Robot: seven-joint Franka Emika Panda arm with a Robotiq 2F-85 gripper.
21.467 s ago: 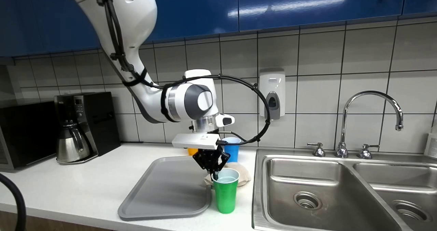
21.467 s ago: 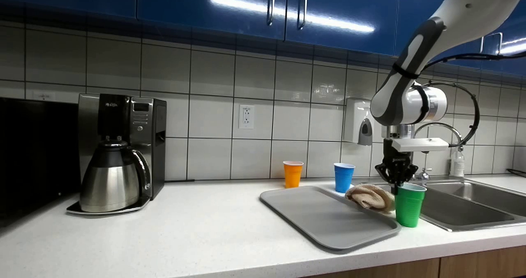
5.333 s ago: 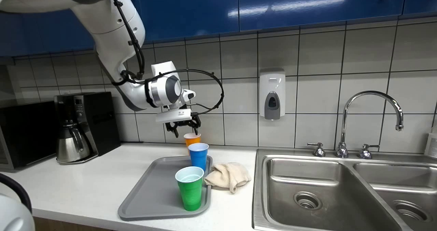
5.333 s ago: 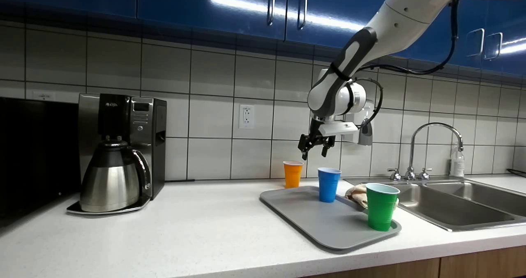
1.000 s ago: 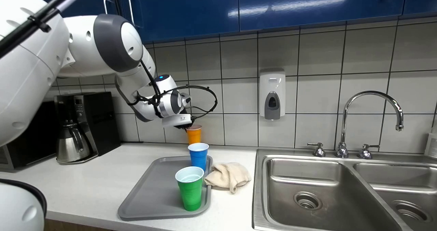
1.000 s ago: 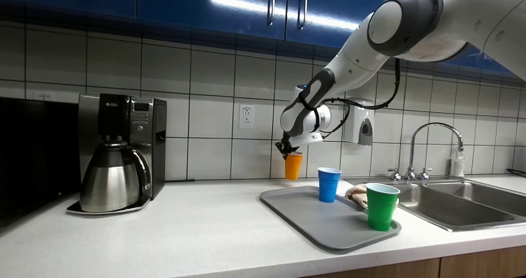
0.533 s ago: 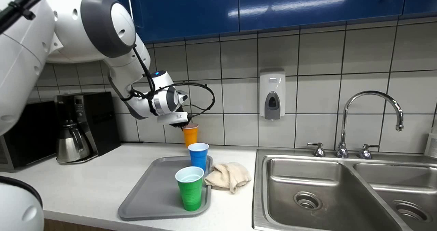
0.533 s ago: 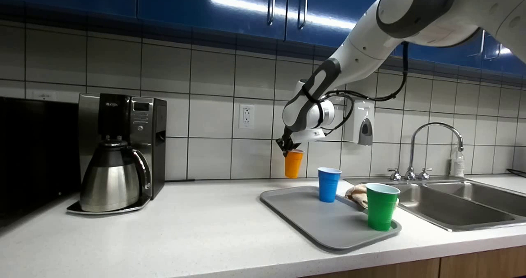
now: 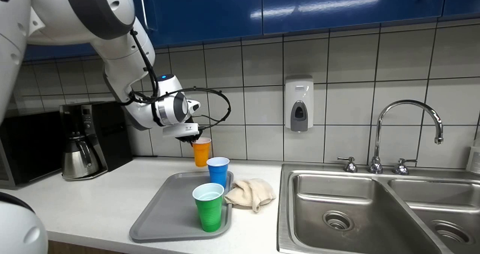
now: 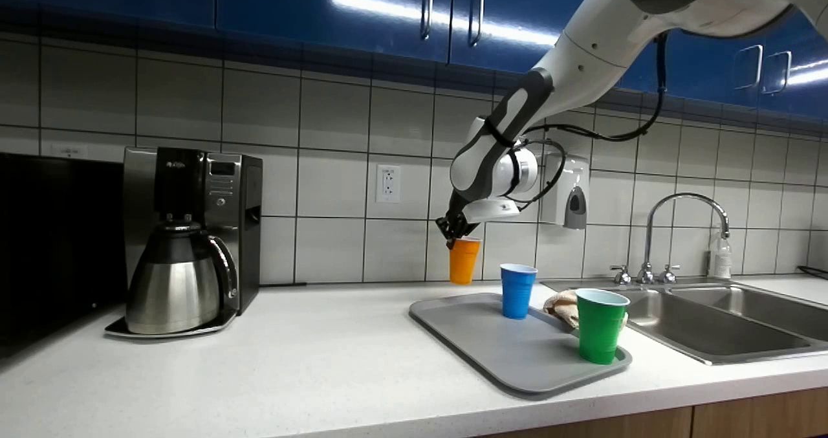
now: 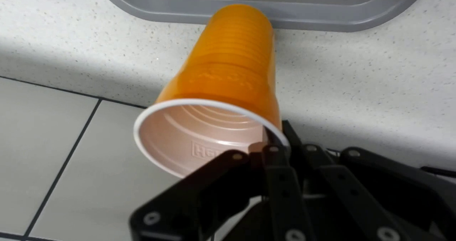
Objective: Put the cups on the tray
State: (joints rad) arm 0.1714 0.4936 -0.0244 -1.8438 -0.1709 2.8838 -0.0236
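1. At the left, by the back edge of the worktop [image 10: 291, 360], you had one coffee maker [image 10: 223, 211] with one steel pot [image 10: 173, 292].
2. Your one gripper [image 11: 281, 137] was narrow, pinching the wall of one orange cup [image 10: 464, 262], raised near the back edge; whether over the far rim of your one grey tray [image 10: 491, 334] or just behind it could not be told.
3. That tray lay flat, reaching close to the front edge, with two cups upright on it: one blue cup [image 10: 517, 295] toward the back edge, one green cup [image 10: 598, 331] toward the front.
4. To its right, one bunched beige cloth [image 9: 252, 194] lay in the way between tray and sink [image 9: 337, 194].
5. On the right, that sink had two basins visible and one faucet [image 9: 408, 102] by the back edge.
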